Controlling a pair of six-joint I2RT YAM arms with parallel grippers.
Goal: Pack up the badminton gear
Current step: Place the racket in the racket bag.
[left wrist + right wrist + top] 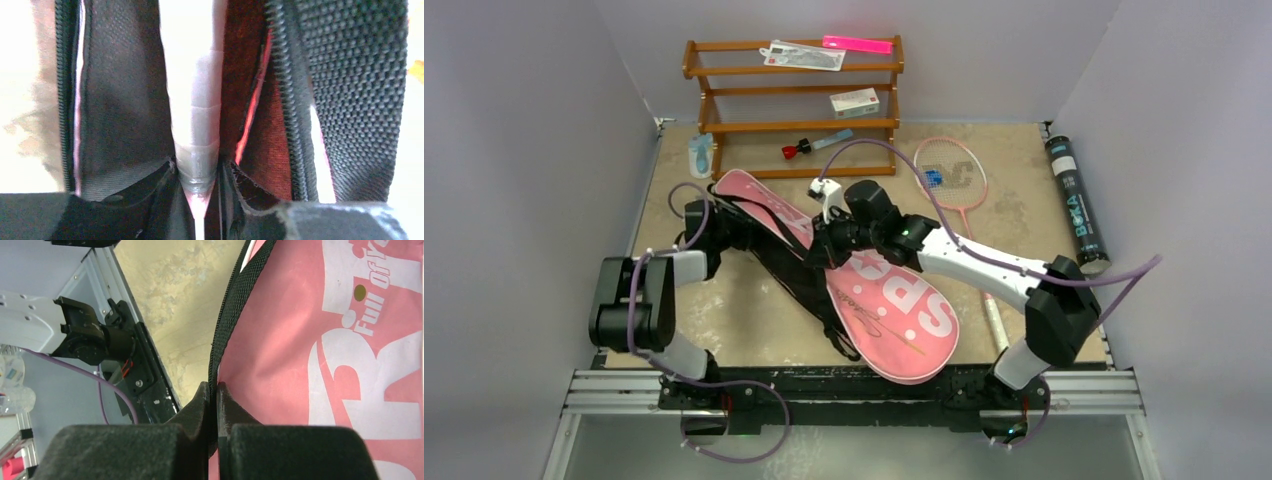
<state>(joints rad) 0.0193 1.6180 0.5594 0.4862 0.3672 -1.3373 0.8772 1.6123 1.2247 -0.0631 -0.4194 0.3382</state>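
At table centre, long pink fabric SPORT bag (904,305) lies diagonal: right gripper (212,390) clamped fully shut on its black webbing edge (227,315), left gripper (199,175) nearly closed round white tape-wrapped racket handle (195,90) in the bag mouth; off-axis push could snag the zipper (287,75) or slip the handle.

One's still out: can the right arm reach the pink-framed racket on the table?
Probably not yet: that pink-framed racket lies uncovered, but the right claw is shut on the pink bag's edge.
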